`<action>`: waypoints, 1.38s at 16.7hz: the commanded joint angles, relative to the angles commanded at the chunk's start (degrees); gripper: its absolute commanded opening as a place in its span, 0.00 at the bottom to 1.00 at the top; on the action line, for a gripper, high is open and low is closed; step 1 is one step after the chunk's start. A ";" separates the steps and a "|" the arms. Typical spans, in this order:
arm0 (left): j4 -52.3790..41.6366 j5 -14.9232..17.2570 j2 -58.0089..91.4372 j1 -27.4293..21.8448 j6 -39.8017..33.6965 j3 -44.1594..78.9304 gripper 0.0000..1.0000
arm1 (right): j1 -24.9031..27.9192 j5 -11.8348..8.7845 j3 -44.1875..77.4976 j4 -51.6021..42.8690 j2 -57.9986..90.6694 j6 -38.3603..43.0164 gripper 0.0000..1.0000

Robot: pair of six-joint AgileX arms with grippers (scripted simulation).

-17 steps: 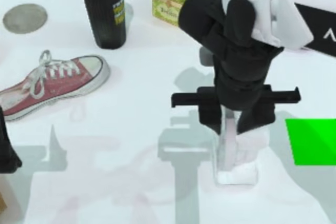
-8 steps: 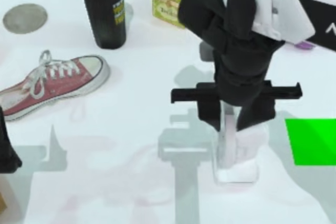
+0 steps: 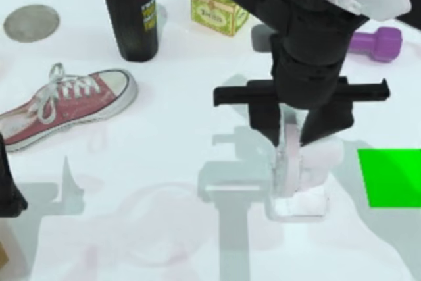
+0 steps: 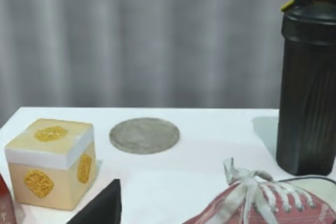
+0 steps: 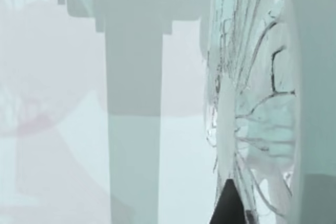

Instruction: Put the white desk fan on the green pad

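Note:
The white desk fan hangs upright a little right of the table's middle, with its blocky base lowest. My right gripper comes down from above and is shut on its thin grille disc, one black finger on each side. The right wrist view has the grille in its right half, with one dark fingertip against it. The green pad lies flat at the right edge, a short way right of the fan. My left gripper sits parked at the left edge, open, holding nothing.
A black shaker bottle, a yellow-green patterned box and a grey disc stand along the back. A red sneaker lies at the left, a purple dumbbell at the back right. A cream box stands near the left gripper.
My right arm has risen with the fan in its grip. The fan's base has come off the table and drifted slightly right, and the purple dumbbell has come into sight.

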 joint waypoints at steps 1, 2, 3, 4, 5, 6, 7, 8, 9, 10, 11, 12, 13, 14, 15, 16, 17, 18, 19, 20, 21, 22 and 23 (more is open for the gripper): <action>0.00 0.00 0.00 0.00 0.00 0.00 1.00 | -0.27 -0.02 -0.14 0.17 -0.05 0.09 0.00; 0.00 0.00 0.00 0.00 0.00 0.00 1.00 | -0.27 -0.02 -0.14 0.17 -0.05 0.09 0.00; 0.00 0.00 0.00 0.00 0.00 0.00 1.00 | -0.42 -0.13 -0.30 0.01 -0.11 -0.47 0.00; 0.00 0.00 0.00 0.00 0.00 0.00 1.00 | -0.73 -0.36 -0.60 -0.30 -0.22 -1.64 0.00; 0.00 0.00 0.00 0.00 0.00 0.00 1.00 | -1.20 -0.68 -1.00 -0.71 -0.41 -3.40 0.00; 0.00 0.00 0.00 0.00 0.00 0.00 1.00 | -1.83 -1.07 -1.48 -1.18 -0.67 -5.77 0.00; 0.00 0.00 0.00 0.00 0.00 0.00 1.00 | -2.61 -1.49 -2.01 -1.68 -0.99 -8.73 0.00; 0.00 0.00 0.00 0.00 0.00 0.00 1.00 | -3.52 -1.94 -2.59 -2.18 -1.38 -12.29 0.00; 0.00 0.00 0.00 0.00 0.00 0.00 1.00 | -4.57 -2.40 -3.20 -2.67 -1.83 -16.45 0.00; 0.00 0.00 0.00 0.00 0.00 0.00 1.00 | -5.76 -2.87 -3.87 -3.11 -2.37 -21.14 0.00; 0.00 0.00 0.00 0.00 0.00 0.00 1.00 | -7.07 -3.30 -4.59 -3.49 -2.97 -26.31 0.00; 0.00 0.00 0.00 0.00 0.00 0.00 1.00 | -8.47 -3.70 -5.36 -3.79 -3.62 -31.87 0.00; 0.00 0.00 0.00 0.00 0.00 0.00 1.00 | -9.96 -4.04 -6.15 -3.99 -4.30 -37.76 0.00; 0.00 0.00 0.00 0.00 0.00 0.00 1.00 | -11.50 -4.31 -6.97 -4.11 -5.01 -43.92 0.00; 0.00 0.00 0.00 0.00 0.00 0.00 1.00 | -13.07 -4.52 -7.79 -4.14 -5.72 -50.29 0.00; 0.00 0.00 0.00 0.00 0.00 0.00 1.00 | -14.67 -4.65 -8.62 -4.06 -6.42 -56.83 0.00; 0.00 0.00 0.00 0.00 0.00 0.00 1.00 | -16.30 -4.69 -9.45 -3.89 -7.12 -63.48 0.00; 0.00 0.00 0.00 0.00 0.00 0.00 1.00 | -17.93 -4.64 -10.28 -3.62 -7.79 -70.15 0.00; 0.00 0.00 0.00 0.00 0.00 0.00 1.00 | -19.58 -4.52 -11.11 -3.26 -8.44 -76.77 0.00; 0.00 0.00 0.00 0.00 0.00 0.00 1.00 | -21.21 -4.32 -11.94 -2.83 -9.08 -83.25 0.00; 0.00 0.00 0.00 0.00 0.00 0.00 1.00 | -22.81 -4.07 -12.76 -2.32 -9.69 -89.48 0.00; 0.00 0.00 0.00 0.00 0.00 0.00 1.00 | -24.37 -3.75 -13.55 -1.75 -10.26 -95.37 0.00; 0.00 0.00 0.00 0.00 0.00 0.00 1.00 | -25.86 -3.38 -14.30 -1.12 -10.81 -100.82 0.00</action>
